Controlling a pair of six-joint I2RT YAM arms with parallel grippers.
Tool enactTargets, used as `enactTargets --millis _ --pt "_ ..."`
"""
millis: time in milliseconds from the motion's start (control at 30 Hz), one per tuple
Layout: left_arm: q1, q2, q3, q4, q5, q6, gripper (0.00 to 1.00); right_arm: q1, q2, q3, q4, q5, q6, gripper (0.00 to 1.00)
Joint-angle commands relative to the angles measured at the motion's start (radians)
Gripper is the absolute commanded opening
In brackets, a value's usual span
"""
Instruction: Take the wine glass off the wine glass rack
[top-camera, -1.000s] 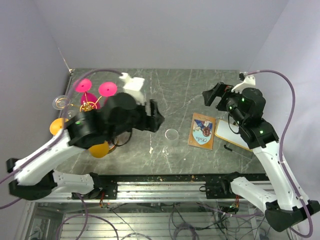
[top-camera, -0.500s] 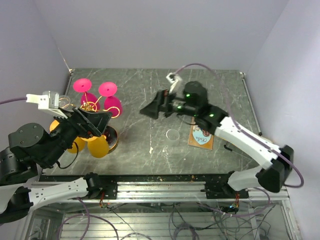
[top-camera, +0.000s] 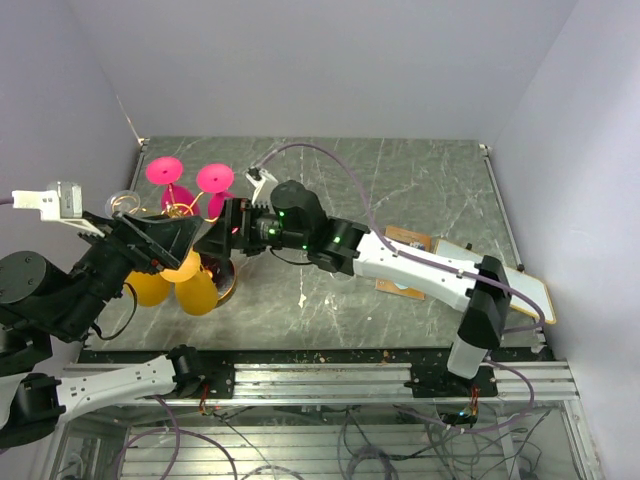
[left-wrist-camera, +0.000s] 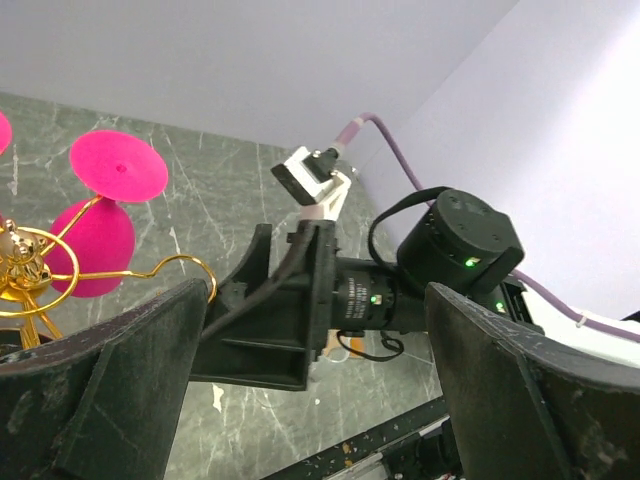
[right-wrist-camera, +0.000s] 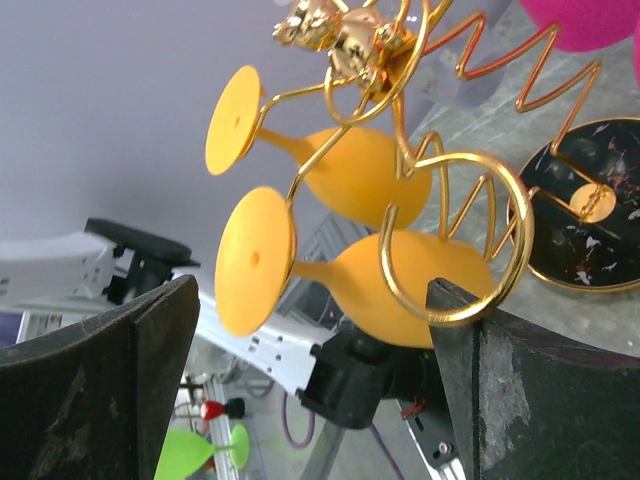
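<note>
Approach step, nothing gripped yet. Reaches in with right gripper (top-camera: 222, 238) spread wide and empty, just beside the wine glass rack (top-camera: 182, 211) at left of top view. Holds left gripper (top-camera: 168, 243) wide and empty too. Frames lower orange wine glass (right-wrist-camera: 400, 285) mid-picture in right wrist view, ahead of the open jaws. Probably calls next for closing on the bowl and sliding the stem from its loop.

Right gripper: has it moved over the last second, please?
Yes: the right gripper swung far left, up to the gold wire wine glass rack.
</note>
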Motion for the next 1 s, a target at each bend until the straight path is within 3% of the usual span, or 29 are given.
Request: enactTargets --millis 0,333,533,700,967 --pt "0.004 0.021 0.03 0.027 -0.018 0.031 1.0 0.032 0.063 0.119 -0.083 0.126 0.012 0.94" --pt "0.003 0.021 0.013 0.077 0.022 0.056 1.0 0.112 0.164 0.292 -0.298 0.308 -0.088 0.85" --pt "0.004 0.007 -0.009 0.094 0.022 0.051 1.0 0.111 0.106 0.201 -0.254 0.339 -0.077 0.87" --pt "0.004 0.035 -0.012 0.074 0.023 0.038 1.0 0.094 0.053 0.16 -0.242 0.342 -0.096 0.97" --pt "0.003 0.164 0.03 -0.037 -0.033 -0.009 1.0 0.016 -0.137 -0.036 -0.139 0.199 -0.152 1.0"
